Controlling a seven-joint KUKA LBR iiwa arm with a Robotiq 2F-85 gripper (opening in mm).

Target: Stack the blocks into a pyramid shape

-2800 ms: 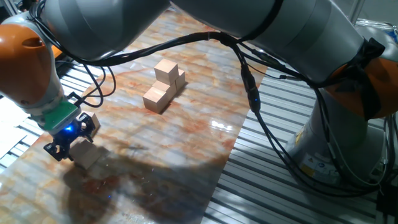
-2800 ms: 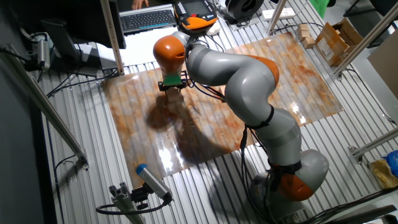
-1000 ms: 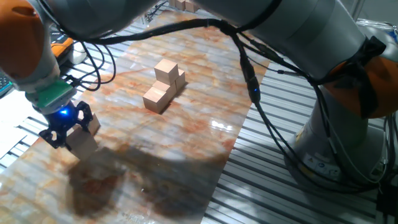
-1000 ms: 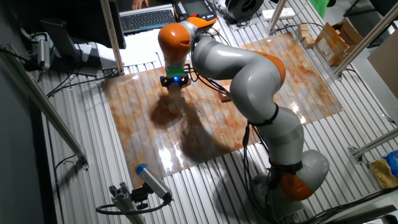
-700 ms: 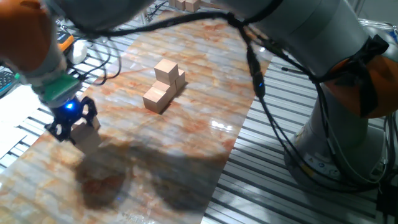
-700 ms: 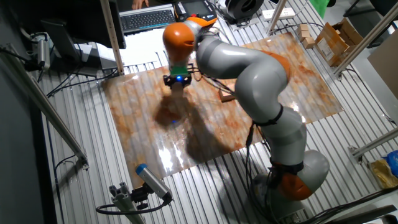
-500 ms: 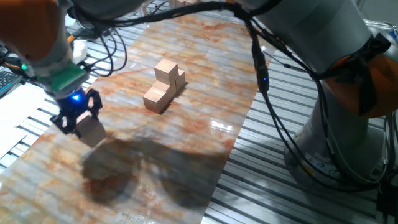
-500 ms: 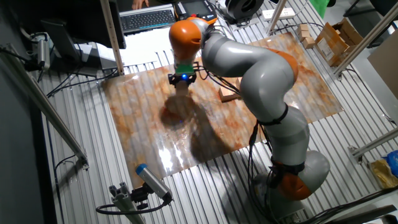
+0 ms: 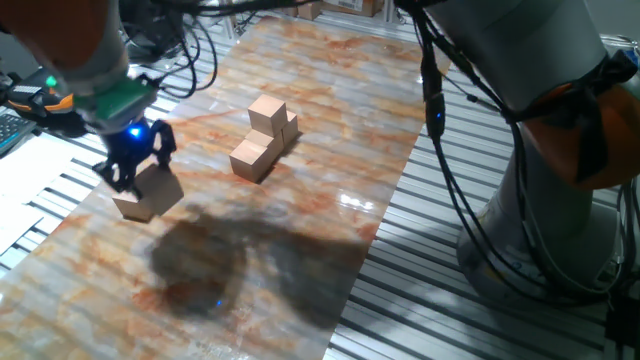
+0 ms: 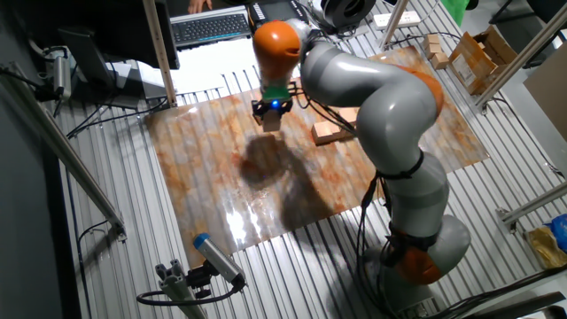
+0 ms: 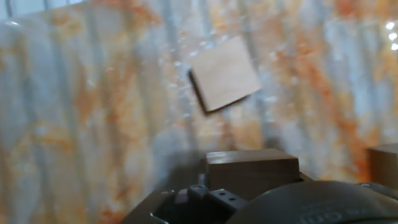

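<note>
My gripper (image 9: 135, 170) hangs above the left part of the marbled board, shut on one tan wooden block (image 9: 150, 192). From the other side the gripper (image 10: 271, 110) shows with the same block (image 10: 270, 122) under it. In the hand view the held block (image 11: 252, 169) sits between the fingers at the bottom. A loose block (image 11: 225, 81) lies flat on the board beyond it. Several blocks form a stepped cluster (image 9: 265, 135) mid-board, right of the gripper, with one cube on top; this cluster (image 10: 331, 133) stands apart from the gripper. No finished pyramid shape shows.
The marbled board (image 9: 330, 120) lies on a slatted metal table (image 9: 440, 200). The arm's cables (image 9: 440, 150) hang over the right side of the board. A tan cube edge (image 11: 382, 165) shows at the right of the hand view. A keyboard (image 10: 208, 27) sits off the board.
The gripper, still shut on the block, has moved right along the board toward the cluster and risen a little. The cluster has not moved.
</note>
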